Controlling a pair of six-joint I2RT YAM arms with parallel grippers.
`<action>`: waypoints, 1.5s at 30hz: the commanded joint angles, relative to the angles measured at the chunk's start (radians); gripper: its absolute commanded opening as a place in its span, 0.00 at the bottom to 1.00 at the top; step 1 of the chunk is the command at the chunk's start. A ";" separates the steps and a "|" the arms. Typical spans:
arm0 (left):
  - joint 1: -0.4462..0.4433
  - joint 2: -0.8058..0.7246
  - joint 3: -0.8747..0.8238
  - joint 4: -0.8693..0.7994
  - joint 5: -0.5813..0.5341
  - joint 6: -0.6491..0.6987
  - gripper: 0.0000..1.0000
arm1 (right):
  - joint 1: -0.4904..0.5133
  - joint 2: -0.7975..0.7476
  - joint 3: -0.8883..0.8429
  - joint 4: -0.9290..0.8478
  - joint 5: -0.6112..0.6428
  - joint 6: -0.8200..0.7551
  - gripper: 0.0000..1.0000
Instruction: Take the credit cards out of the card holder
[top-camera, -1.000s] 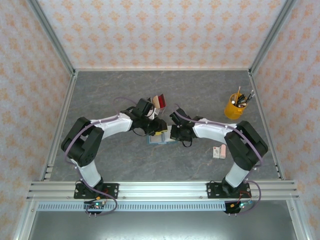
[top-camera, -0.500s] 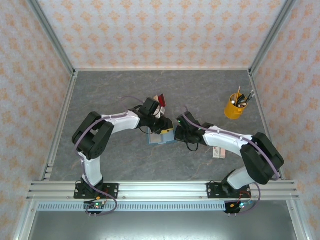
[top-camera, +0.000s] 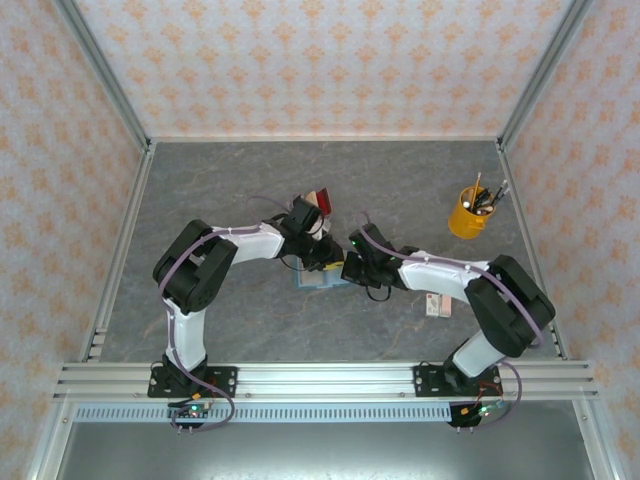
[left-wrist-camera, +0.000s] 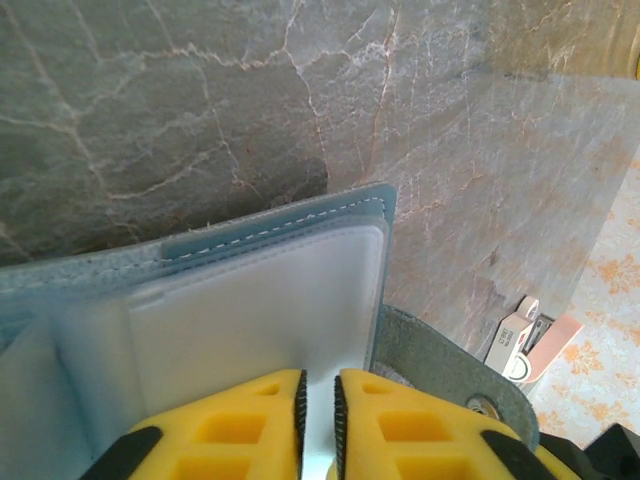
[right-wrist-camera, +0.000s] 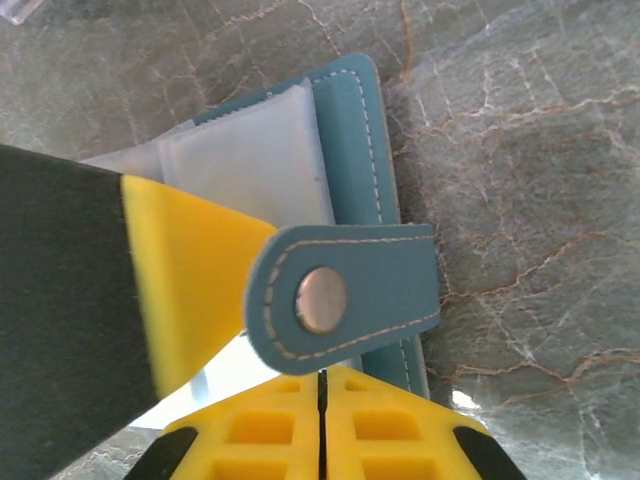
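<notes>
I am in the middle of drawing a card out of the card holder (right-wrist-camera: 356, 130), which lies open on the table (top-camera: 220, 180) between my two arms, its pale inner pockets facing up. My left tool (left-wrist-camera: 318, 400) sits over one of those pockets. Its yellow fingers are drawn almost together, leaving a thin slit with something pale in it. I cannot tell whether that is a card's edge or only the pocket lining, so I cannot say that I have a grip. My right tool (right-wrist-camera: 322, 400) is closed tight, fingertip against fingertip, right at the lower edge of the holder's snap strap (right-wrist-camera: 380, 285). It looks placed to steady the holder, though I cannot see whether it nips the leather. A red card (top-camera: 321, 201) rests on the table just beyond my left wrist, but it was already there earlier, so it does not show that any of the credit cards is out or that the job is partly done. Next I need a firm pinch on the card alone, then a straight pull along the pocket's opening, with my right side holding the holder down so it does not lift or slide with the card.
</notes>
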 joint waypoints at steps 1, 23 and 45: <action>-0.004 -0.035 0.033 -0.017 -0.014 -0.010 0.16 | 0.007 0.034 0.032 -0.010 0.036 0.010 0.09; 0.090 -0.250 -0.061 -0.352 -0.270 0.112 0.47 | 0.007 0.100 0.063 -0.080 0.062 0.003 0.08; 0.089 -0.131 -0.043 -0.332 -0.216 0.129 0.44 | 0.007 0.121 0.058 -0.078 0.056 0.004 0.08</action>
